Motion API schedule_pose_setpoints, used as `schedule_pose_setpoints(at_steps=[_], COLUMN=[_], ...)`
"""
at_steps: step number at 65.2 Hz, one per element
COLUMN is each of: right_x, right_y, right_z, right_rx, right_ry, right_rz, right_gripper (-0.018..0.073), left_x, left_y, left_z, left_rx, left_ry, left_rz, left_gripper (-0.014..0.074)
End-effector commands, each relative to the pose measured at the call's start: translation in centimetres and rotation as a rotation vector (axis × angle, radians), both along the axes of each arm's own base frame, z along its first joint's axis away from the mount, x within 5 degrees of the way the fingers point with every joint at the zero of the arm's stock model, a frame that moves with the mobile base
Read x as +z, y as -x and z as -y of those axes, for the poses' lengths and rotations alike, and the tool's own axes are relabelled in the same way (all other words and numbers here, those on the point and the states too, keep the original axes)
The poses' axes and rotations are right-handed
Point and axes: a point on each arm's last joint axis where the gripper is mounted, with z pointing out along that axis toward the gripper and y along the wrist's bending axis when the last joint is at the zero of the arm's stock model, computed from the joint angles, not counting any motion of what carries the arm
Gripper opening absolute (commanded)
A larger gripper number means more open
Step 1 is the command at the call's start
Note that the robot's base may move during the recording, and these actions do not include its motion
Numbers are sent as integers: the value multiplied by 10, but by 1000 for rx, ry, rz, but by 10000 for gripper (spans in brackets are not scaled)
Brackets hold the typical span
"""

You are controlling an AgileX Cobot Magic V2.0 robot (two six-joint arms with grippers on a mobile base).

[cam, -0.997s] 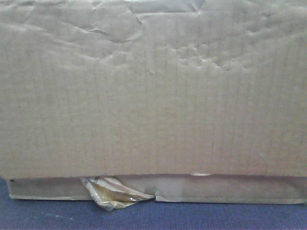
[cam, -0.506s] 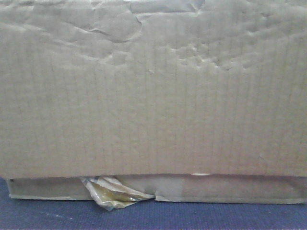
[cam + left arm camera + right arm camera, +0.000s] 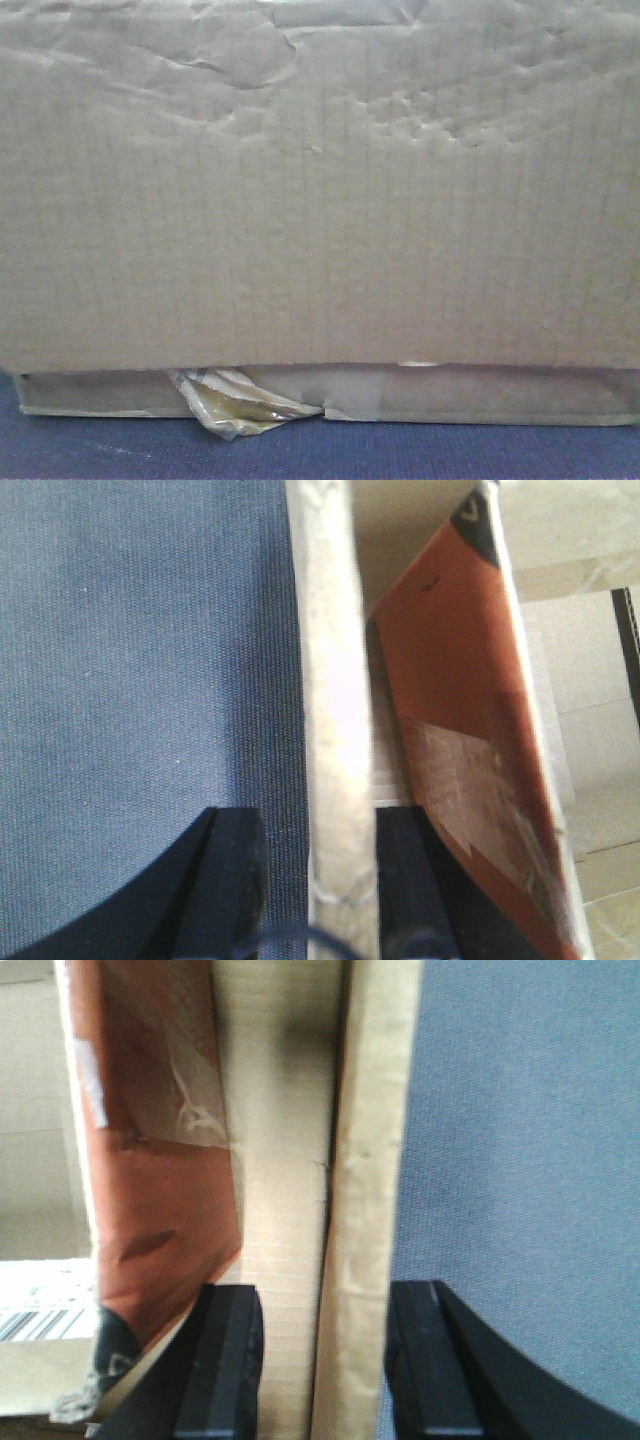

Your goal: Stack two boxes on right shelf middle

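while front view is all tan corrugated box [image 3: 320,200]: face wrinkly, dented, fine vertical ribs. lower cardboard strip [image 3: 480,395] under it, crumpled yellowed tape wad [image 3: 240,405] at strip's edge, both on blue woven fabric [image 3: 420,455]. left gripper [image 3: 318,825]: black fingers apart, straddling pale box wall, gap visible on fabric side. right gripper [image 3: 322,1305]: fingers apart too, wall between them, fabric-side finger touching wall. orange-brown inner flap [image 3: 450,680] with clear tape just beside wall.

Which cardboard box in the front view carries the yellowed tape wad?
The lower box, only a thin strip visible beneath the big wrinkled box; the tape wad hangs from its left part.
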Motion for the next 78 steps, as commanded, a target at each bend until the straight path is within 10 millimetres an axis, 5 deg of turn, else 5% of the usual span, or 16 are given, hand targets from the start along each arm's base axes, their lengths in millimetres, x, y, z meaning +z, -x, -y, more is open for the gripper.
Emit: schedule_pose_setpoints(at_steps=[1,42,53,62,68,78], right_x=[2,2,2,2,2,7], right_y=[1,0,0,0,-1,-1], right_z=[2,7,7,7,9,4], right_rx=[4,-8,-12,-25,-58,-69], right_ry=[18,25,24,19,32,38], right_rz=[19,22,22,21,28,71], right_gripper=[190,187,29,-166,-148,-150], left_x=[1,1,1,0,0,3], left_y=[0,0,0,0,0,1], left_z=[-1,-1,-1,-1,-1,-3], left_rx=[1,1,1,1,1,26], left_ry=[1,1,3,3,3,-5], left_rz=[6,6,6,3,3,19], left_gripper=[176,176,151,16,-114,-111])
